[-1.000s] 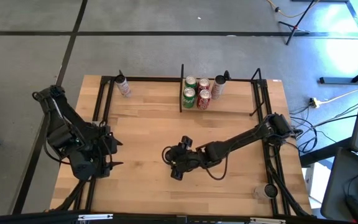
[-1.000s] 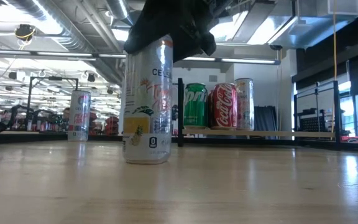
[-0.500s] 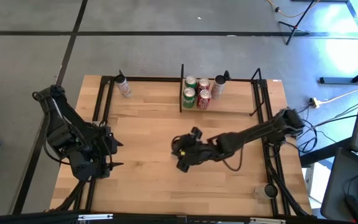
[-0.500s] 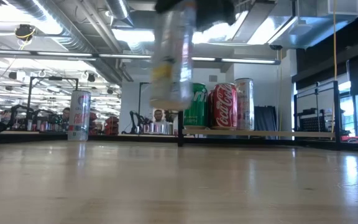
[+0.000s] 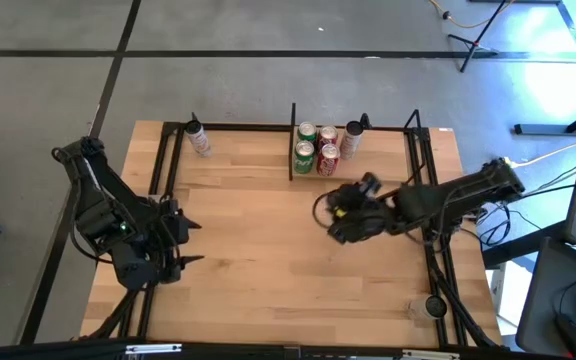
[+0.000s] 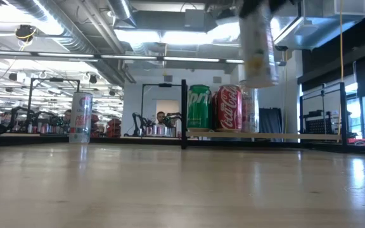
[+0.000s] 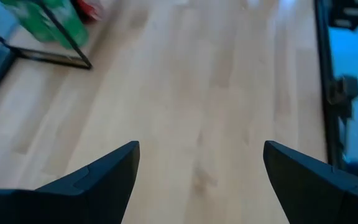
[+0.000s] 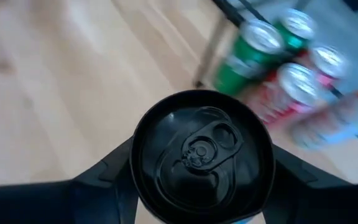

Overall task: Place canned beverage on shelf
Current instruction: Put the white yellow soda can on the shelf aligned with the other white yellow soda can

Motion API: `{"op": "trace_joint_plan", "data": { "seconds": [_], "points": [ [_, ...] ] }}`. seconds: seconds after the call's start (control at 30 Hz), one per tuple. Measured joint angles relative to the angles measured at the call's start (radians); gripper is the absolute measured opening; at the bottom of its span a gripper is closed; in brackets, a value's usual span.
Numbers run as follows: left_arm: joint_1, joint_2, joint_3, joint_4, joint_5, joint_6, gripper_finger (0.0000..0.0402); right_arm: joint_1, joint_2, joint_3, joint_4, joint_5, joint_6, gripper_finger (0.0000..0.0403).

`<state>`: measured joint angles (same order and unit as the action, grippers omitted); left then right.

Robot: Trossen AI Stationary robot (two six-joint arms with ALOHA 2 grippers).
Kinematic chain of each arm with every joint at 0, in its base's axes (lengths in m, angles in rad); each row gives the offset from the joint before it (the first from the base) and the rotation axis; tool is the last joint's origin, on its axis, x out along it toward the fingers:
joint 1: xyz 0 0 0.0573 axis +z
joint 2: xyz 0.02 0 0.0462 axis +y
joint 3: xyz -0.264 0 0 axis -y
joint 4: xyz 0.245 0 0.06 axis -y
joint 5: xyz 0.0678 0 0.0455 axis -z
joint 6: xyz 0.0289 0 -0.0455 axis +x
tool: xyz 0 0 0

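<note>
Fingers of the right gripper [image 5: 340, 222] clamp a tall slim pale can with a black lid [image 8: 202, 152], holding it clear of the wooden tabletop [image 5: 248, 270], near the low black-rod shelf with a pale board [image 5: 378, 168]. Green and red cans [image 6: 214, 107] stand on that shelf. Left gripper [image 7: 197, 180] waits apart, fingers spread and empty.
</note>
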<state>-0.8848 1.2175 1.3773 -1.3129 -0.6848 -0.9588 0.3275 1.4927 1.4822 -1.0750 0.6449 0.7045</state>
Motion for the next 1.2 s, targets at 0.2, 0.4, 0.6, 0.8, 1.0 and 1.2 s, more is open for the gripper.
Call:
{"op": "trace_joint_plan", "data": {
  "seconds": [0.2, 0.4, 0.6, 0.8, 1.0, 1.2],
  "points": [
    [0.066, 0.000, 0.000, -0.001, -0.105, 0.002, 0.0329, -0.088, -0.231, -0.233, 0.063, -0.021, 0.006, 0.0221],
    [0.190, 0.000, 0.000, -0.001, -0.117, 0.058, 0.0329, -0.255, -0.453, -0.444, 0.199, -0.109, -0.082, 0.0221],
    [0.376, 0.000, 0.000, 0.029, -0.113, 0.187, 0.0329, -0.445, -0.515, -0.499, 0.282, -0.232, -0.262, 0.0221],
    [0.548, 0.000, 0.000, 0.145, -0.071, 0.270, 0.0329, -0.612, -0.494, -0.499, 0.287, -0.343, -0.418, 0.0221],
    [0.652, 0.000, 0.000, 0.187, -0.031, 0.344, 0.0329, -0.727, -0.457, -0.505, 0.332, -0.388, -0.489, 0.0221],
    [0.713, 0.000, 0.000, 0.225, -0.030, 0.369, 0.0329, -0.805, -0.410, -0.566, 0.498, -0.508, -0.504, 0.0221]
  ]
}}
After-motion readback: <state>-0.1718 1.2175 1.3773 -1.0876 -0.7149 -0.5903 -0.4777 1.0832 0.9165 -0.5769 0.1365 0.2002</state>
